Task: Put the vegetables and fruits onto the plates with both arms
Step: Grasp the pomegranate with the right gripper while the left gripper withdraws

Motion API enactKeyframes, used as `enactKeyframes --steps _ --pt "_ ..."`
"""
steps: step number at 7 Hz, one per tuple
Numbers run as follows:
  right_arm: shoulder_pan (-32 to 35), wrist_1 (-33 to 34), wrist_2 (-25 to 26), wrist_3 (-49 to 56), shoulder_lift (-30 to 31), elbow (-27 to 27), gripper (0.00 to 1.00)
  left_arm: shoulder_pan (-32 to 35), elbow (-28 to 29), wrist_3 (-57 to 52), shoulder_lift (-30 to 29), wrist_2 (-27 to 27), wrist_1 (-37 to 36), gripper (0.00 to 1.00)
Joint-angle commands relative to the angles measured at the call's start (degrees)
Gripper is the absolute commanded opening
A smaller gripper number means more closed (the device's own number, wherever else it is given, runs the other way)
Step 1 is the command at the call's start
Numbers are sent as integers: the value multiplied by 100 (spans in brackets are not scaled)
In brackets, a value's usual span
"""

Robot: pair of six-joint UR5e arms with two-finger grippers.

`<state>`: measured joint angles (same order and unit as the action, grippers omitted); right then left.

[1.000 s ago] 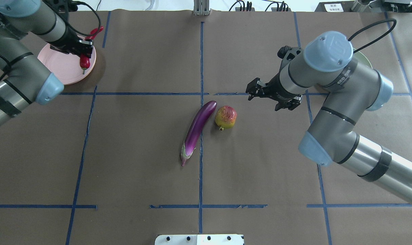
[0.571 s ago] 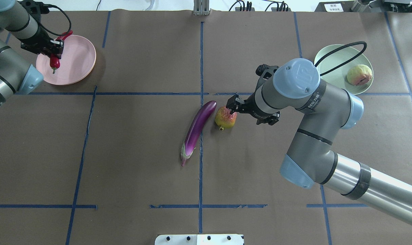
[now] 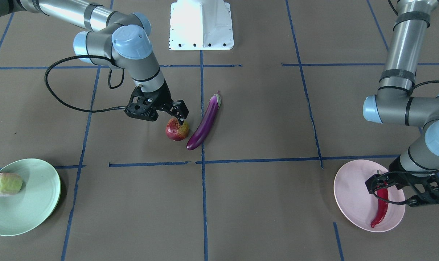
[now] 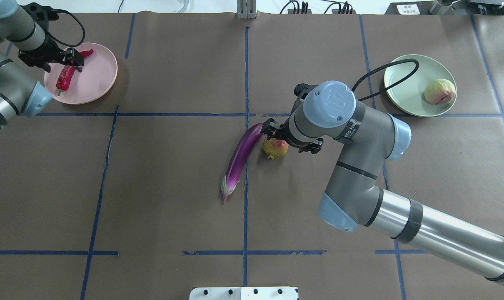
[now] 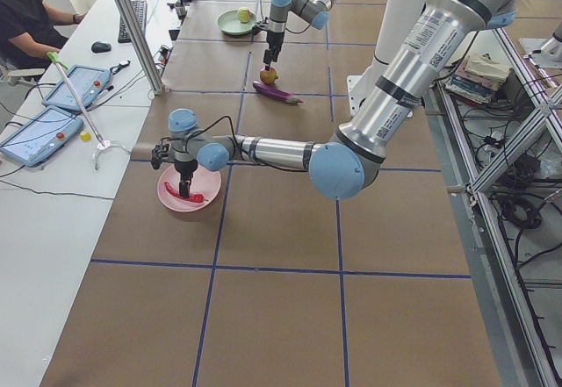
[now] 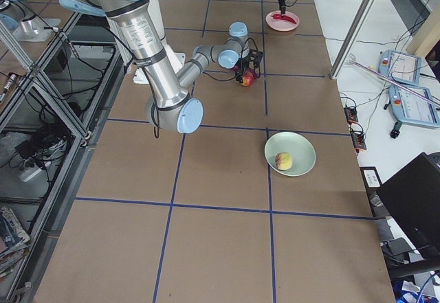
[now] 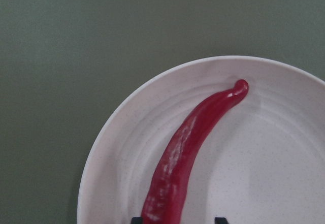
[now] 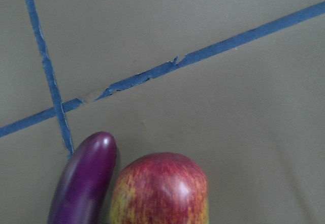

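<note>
Now chili (image 4: pixel 64 79) flat on pink plate (image 4: pixel 98 75).

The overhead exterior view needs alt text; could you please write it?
Right gripper hovers over the pomegranate beside the eggplant; left gripper is above the chili lying on the pink plate. A cabbage sits on the green plate.

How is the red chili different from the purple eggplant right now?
The chili is red and slim; the eggplant is purple and thicker. The chili lies on the pink plate, while the eggplant lies on the brown table beside the pomegranate. The eggplant is clearly longer than the chili. Both are long, glossy and slightly curved.
</note>
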<state>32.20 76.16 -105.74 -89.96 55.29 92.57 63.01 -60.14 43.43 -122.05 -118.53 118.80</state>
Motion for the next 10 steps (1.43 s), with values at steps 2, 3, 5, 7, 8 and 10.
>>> enactKeyframes --steps 2,3,5,7,8,10 --pt "-178 -14 167 -154 -221 -361 100 -17 -216 287 -29 -21 38 100" --pt "-179 4 211 -136 -220 -371 100 -43 -400 724 -82 -64 29 100" --pt "-336 4 857 -145 -229 -432 92 -463 -1127 1749 -74 -668 21 100" --pt "-381 12 959 -128 -238 -433 2 -1340 -2259 3026 -12 -619 21 100" --pt "-224 12 898 -127 -221 -293 0 -1840 -2596 3196 -47 -427 12 100" --pt "600 493 258 561 -80 59 0 -2746 -2881 3137 -309 40 -119 100"
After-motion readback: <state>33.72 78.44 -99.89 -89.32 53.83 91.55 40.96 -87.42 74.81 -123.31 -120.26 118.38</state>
